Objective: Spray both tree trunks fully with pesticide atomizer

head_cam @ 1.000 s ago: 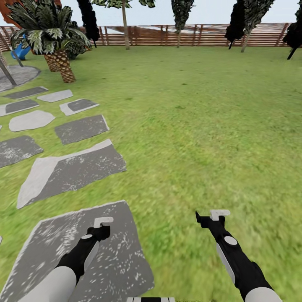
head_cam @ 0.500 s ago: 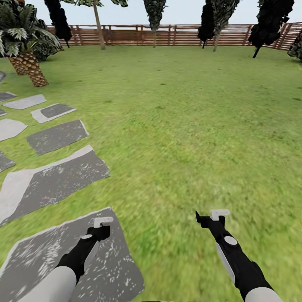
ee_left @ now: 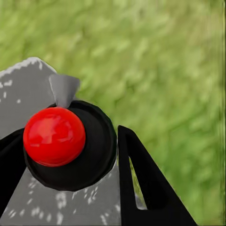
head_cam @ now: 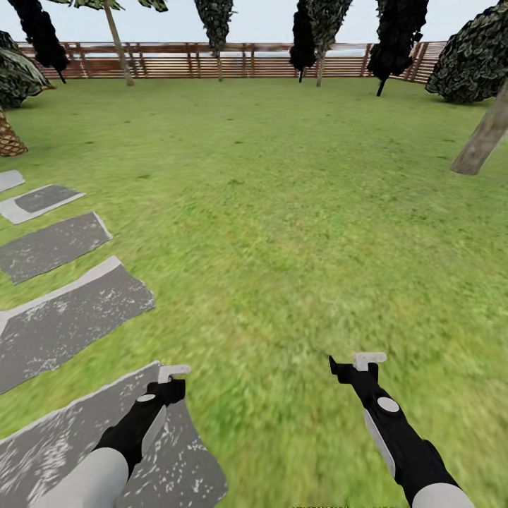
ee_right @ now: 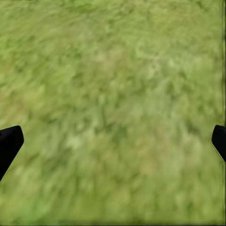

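Observation:
In the left wrist view my left gripper (ee_left: pixel 68 141) is shut on the pesticide atomizer (ee_left: pixel 54 136), a black round cap with a red knob and a grey nozzle. Its black fingers (ee_left: pixel 141 183) sit on both sides of the cap. The head view has my left gripper (head_cam: pixel 173 375) low over a grey stone slab (head_cam: pixel 63 437). My right gripper (head_cam: pixel 360 365) hangs over grass; its fingers stand wide apart with nothing between them (ee_right: pixel 113 141). A thick pale grey-brown tree trunk (head_cam: pixel 483 137) leans at the right edge. Another pale-trunked tree (head_cam: pixel 118 49) stands by the far fence.
Grey stepping stones (head_cam: pixel 53 243) run along the left. A brown slatted fence (head_cam: pixel 247 62) closes the far side, with black trees (head_cam: pixel 395 35) in front of it and a palm trunk (head_cam: pixel 8 137) at far left. Open lawn (head_cam: pixel 282 197) lies ahead.
The camera has swung to the right: stones, palm and fence trees slid left in the picture, and the leaning trunk came into view at right. Both arms keep their pose.

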`<state>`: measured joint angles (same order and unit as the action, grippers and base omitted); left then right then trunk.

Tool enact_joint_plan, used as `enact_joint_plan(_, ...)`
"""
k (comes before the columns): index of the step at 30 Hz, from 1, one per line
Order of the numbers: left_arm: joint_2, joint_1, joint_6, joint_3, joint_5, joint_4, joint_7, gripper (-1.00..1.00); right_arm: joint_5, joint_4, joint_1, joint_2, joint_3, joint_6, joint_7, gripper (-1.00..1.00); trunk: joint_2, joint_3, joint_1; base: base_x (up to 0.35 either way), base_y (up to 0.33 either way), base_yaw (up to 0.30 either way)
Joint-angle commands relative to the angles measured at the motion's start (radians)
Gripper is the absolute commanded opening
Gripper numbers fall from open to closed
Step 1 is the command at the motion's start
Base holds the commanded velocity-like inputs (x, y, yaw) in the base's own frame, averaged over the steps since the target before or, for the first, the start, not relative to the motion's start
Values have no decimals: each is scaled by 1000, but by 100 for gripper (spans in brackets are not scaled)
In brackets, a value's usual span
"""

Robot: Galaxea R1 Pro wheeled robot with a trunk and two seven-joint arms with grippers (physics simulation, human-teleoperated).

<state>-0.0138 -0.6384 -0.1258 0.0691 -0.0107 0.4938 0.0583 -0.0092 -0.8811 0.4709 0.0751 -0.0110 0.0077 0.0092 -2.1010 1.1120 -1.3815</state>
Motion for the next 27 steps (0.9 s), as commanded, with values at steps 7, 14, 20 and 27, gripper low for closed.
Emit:
enact_joint_plan(7, 0, -1, 0, 0, 0, 0, -1, -100, 0, 0, 0, 0, -1, 0, 0, 100, 0, -4, 0, 0, 0, -300)
enact_joint_plan(14, 0, 0, 7, 1, 0, 0, -2, -100, 0, -1, 0, 0, -1, 0, 0, 100, 0, -9, 0, 0, 0, -300)
enact_joint_plan(20, 0, 0, 14, 2, 0, -1, -2, -100, 0, -1, 0, 0, -1, 0, 0, 100, 0, -13, 0, 0, 0, -300)
enact_joint_plan(27, 0, -1, 14, 2, 0, -1, -2, -100, 0, 0, 0, 0, -1, 0, 0, 100, 0, -17, 0, 0, 0, -300)
